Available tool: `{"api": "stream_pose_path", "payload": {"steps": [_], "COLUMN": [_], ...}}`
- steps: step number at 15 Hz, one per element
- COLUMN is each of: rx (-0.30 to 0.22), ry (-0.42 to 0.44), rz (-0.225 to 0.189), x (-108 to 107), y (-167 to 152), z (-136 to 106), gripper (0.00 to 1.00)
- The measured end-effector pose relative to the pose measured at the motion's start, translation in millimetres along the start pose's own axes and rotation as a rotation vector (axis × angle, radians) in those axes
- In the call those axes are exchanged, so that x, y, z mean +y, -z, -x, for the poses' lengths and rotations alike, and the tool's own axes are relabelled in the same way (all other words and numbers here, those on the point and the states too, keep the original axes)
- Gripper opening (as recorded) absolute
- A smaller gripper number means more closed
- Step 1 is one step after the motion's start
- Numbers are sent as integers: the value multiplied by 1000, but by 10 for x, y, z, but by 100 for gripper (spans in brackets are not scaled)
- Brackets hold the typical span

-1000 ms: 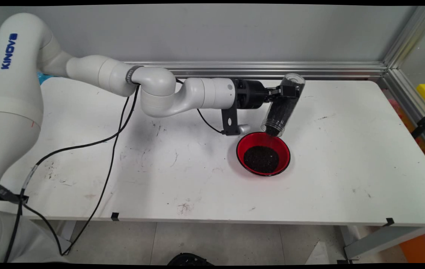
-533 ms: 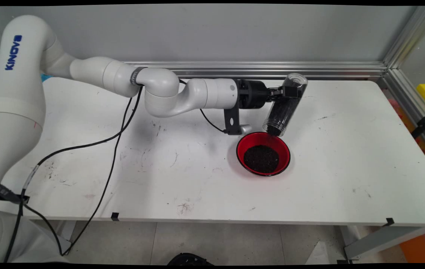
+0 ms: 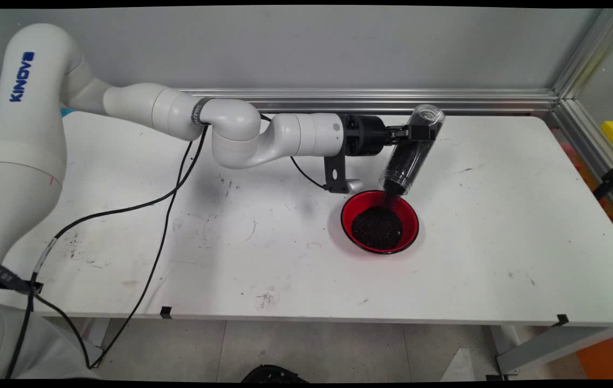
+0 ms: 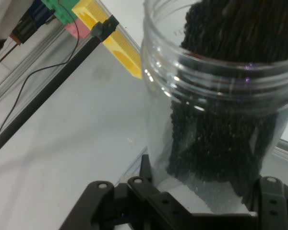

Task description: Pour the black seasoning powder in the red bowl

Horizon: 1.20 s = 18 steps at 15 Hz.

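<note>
Main view: gripper (image 3: 420, 132) is clamping a clear jar (image 3: 411, 151), tilting it mouth-down so dark grains are falling into the red bowl (image 3: 379, 221).

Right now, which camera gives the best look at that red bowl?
The main view: the whole red bowl shows there, with a dark heap of grains inside and the tilted clear jar above its far rim. The hand view shows only the jar, not the bowl.
</note>
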Motion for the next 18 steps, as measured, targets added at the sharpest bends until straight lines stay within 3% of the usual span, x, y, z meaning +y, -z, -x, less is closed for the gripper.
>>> {"api": "stream_pose_path", "payload": {"steps": [18], "rx": [-4], "ry": [-32], "rz": [-12], "x": [-27], "y": [111], "z": [-8], "gripper": [0]}}
